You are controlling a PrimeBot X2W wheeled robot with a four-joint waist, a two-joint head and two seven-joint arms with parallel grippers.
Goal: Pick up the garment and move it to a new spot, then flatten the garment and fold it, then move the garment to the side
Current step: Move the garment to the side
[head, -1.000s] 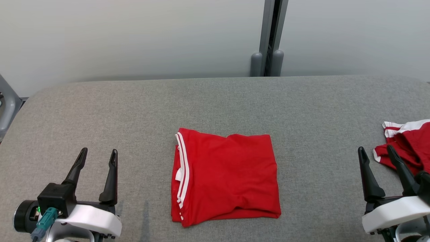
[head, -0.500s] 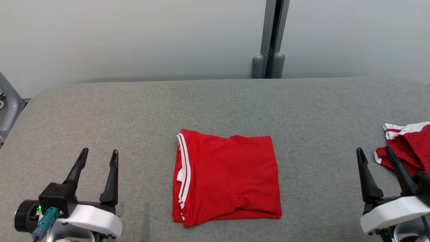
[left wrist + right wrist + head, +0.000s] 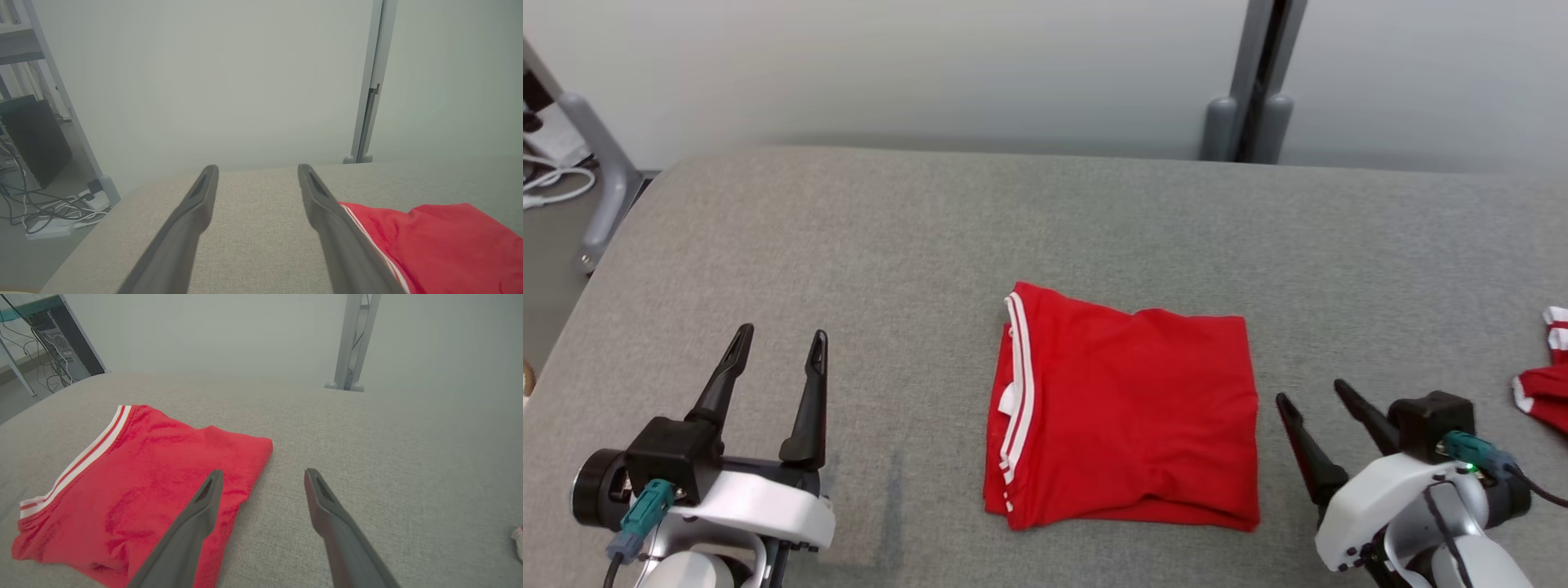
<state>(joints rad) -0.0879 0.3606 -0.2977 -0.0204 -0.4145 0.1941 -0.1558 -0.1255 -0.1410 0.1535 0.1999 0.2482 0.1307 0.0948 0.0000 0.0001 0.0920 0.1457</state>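
Since a moment ago the robot's head has swung, so the whole scene sits further right in its view. The right end effector [image 3: 1310, 390] has come in from the lower right corner to the right edge of the folded garment [image 3: 1127, 408], its fingers now leaning left instead of pointing straight up. Those two dark fingers stand wide apart with nothing between them. One fingertip is just beside the garment's edge; from the wrist camera that finger crosses in front of the red cloth while the other lies over bare grey fabric, and I cannot tell whether either touches. The left end effector [image 3: 782, 331], well off to the garment's left, is equally spread and empty, fingers pointing up the worktop [image 3: 931, 220]. The garment, red with white stripes along its left edge, lies folded into a rough rectangle near the middle of the grey worktop. A second red garment [image 3: 1543, 392] with white trim lies at the far right, well apart from it. Behind the worktop a grey post [image 3: 1254, 82] stands against the pale wall, and cables [image 3: 547, 184] lie on the floor off the left end.
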